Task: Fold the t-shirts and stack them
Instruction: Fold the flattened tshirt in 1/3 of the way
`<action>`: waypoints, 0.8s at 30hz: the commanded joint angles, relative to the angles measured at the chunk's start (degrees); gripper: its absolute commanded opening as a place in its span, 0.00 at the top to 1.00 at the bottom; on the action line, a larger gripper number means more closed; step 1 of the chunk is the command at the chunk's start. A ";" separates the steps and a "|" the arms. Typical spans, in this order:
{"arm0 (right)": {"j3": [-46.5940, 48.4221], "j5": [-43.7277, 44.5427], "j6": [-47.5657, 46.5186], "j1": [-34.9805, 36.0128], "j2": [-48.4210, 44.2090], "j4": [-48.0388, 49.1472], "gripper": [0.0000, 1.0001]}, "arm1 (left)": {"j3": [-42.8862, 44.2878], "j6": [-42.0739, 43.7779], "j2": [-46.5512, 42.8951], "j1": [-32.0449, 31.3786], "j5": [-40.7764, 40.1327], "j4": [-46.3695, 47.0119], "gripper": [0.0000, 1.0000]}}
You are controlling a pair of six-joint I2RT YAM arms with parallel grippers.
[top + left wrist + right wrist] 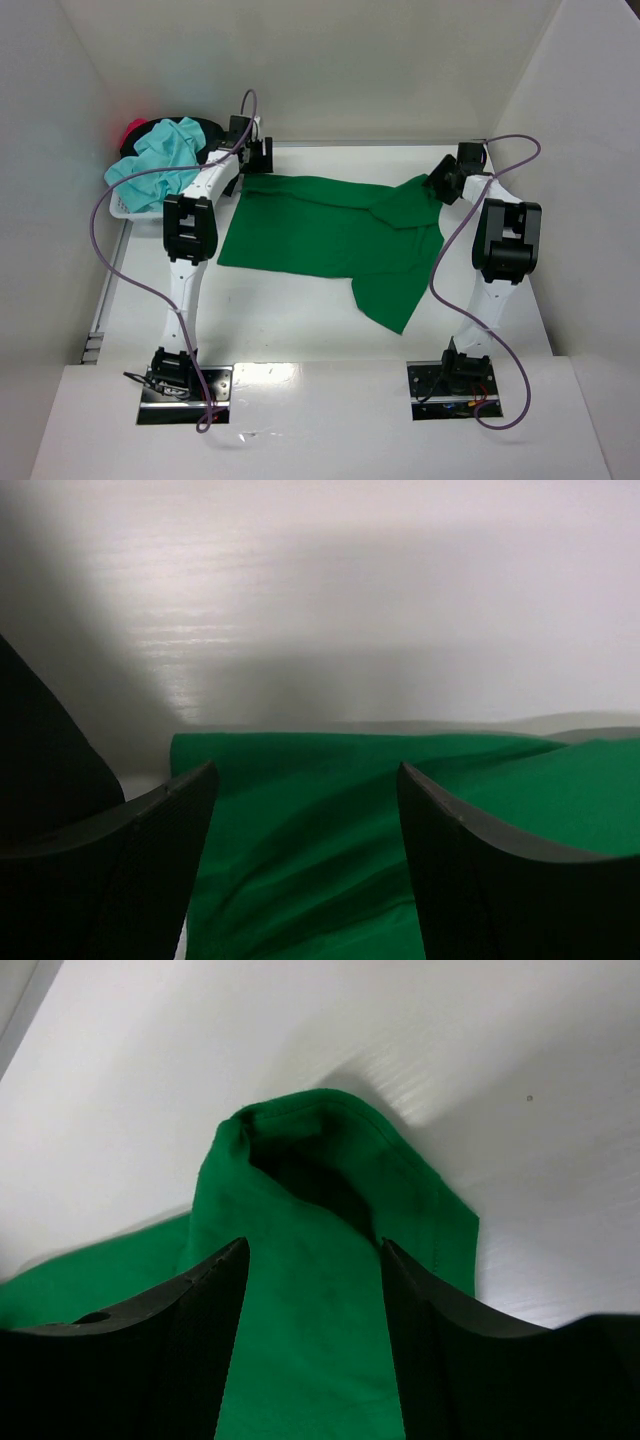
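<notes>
A bright green t-shirt (320, 235) lies spread across the middle of the table, with one part hanging toward the front right. My left gripper (255, 152) is open over the shirt's far left corner; in the left wrist view (305, 772) the green cloth (300, 860) lies between and below the jaws. My right gripper (440, 180) is open at the far right sleeve; in the right wrist view (312, 1242) the raised, folded sleeve (425, 1205) sits between the jaws. A turquoise t-shirt (160, 165), a black one (205, 130) and a red one (133, 130) are piled at the far left.
A small white basket (125, 212) holds the pile of shirts at the far left. White walls close in the table at the back and both sides. Purple cables loop beside each arm.
</notes>
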 commanded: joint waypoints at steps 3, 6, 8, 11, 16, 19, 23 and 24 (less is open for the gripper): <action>-0.53 -1.23 -1.81 0.37 0.02 2.53 0.39 | 1.75 0.14 0.67 -0.93 1.46 0.06 0.23; -0.53 -1.85 -1.81 0.37 1.42 2.54 0.41 | 0.25 0.14 0.67 -0.93 1.46 0.06 0.25; -0.01 -2.46 -1.81 0.37 3.00 2.54 0.44 | -0.28 0.14 0.67 -0.93 0.24 0.06 0.25; -0.01 -2.99 -1.81 0.37 4.06 2.54 0.57 | -0.28 0.14 1.20 -0.93 -1.08 0.06 0.26; 0.61 -2.99 -1.81 0.37 4.68 1.49 0.69 | -0.28 -0.39 2.34 -0.93 -2.14 0.06 0.29; 1.14 -2.46 -1.81 0.37 5.20 0.09 0.79 | -0.28 -0.91 2.86 -0.93 -2.67 -0.47 0.32; 1.66 -1.94 -1.81 0.37 5.73 -0.98 0.91 | -0.28 -0.92 2.87 -0.93 -2.67 -0.99 0.39; 1.66 -1.42 -1.81 0.37 5.73 -1.50 0.93 | -0.28 -1.53 3.39 -0.93 -3.28 -0.99 0.41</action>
